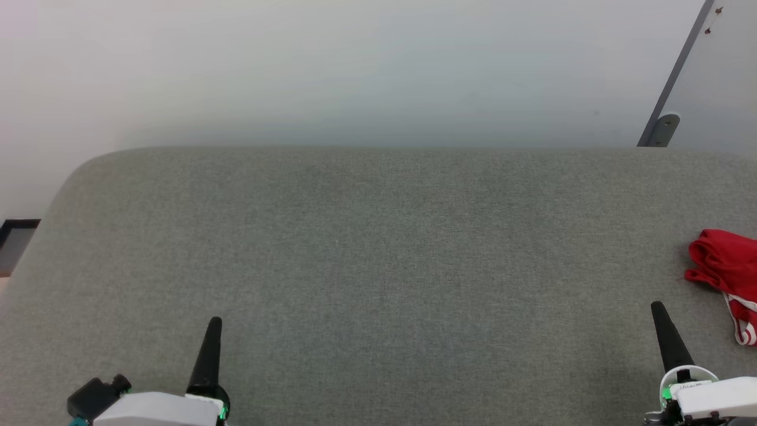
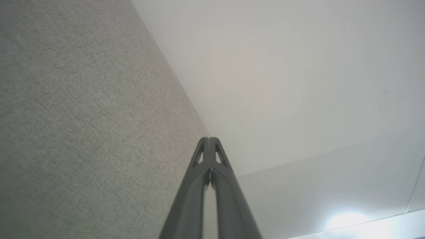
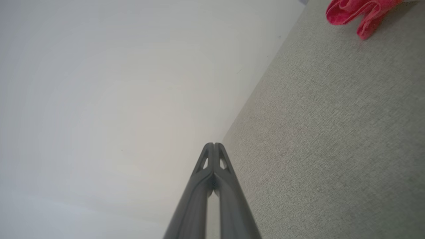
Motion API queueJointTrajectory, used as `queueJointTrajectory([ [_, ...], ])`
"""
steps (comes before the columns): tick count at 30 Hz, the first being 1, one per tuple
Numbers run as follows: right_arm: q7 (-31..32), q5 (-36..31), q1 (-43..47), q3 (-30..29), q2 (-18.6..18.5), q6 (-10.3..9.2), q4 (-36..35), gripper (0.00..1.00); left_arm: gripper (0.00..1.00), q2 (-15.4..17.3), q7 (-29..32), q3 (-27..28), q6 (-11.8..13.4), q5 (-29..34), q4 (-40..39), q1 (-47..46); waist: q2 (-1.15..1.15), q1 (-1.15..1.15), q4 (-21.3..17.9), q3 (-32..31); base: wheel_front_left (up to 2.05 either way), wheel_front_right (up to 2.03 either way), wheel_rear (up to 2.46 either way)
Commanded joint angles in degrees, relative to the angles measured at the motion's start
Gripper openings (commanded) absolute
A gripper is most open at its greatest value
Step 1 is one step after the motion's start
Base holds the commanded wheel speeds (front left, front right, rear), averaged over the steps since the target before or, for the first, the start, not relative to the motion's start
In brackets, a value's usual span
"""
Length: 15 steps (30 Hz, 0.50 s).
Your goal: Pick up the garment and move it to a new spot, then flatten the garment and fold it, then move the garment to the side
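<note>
Garment [image 1: 724,260] lay crumpled at the right edge of the grey tabletop [image 1: 378,248], near the right tool [image 1: 665,331] and well apart from the left tool [image 2: 210,141]. Both tools were clenched on nothing. The cloth looked soft, light and limp; a raised red fold seemed the best place to pinch. The frame cut the garment off, and no lettering could be made out.

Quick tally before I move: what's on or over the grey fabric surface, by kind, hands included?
Crumpled red fabric garment with red-and-white striped trim: 1
Dark two-fingered robot hands, both shut, left hand and right hand: 2
Total: 3
</note>
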Motion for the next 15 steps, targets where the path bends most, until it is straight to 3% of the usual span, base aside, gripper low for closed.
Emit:
queueJointTrajectory([
  [1,0.28,1.61,-1.28,-0.34,0.15,-0.04,-0.02,0.00,0.00,0.00,0.35,0.33,-0.20,-1.80,-0.18,-1.08,0.00,0.00,-0.06,0.03,0.00,0.00,0.00],
  [15,1.55,7.75,-2.51,-0.52,0.66,-0.05,1.65,0.00,0.00,-0.45,2.36,1.08,-0.22,-8.78,0.78,-2.48,0.00,0.00,-0.49,0.21,0.00,0.00,0.00],
])
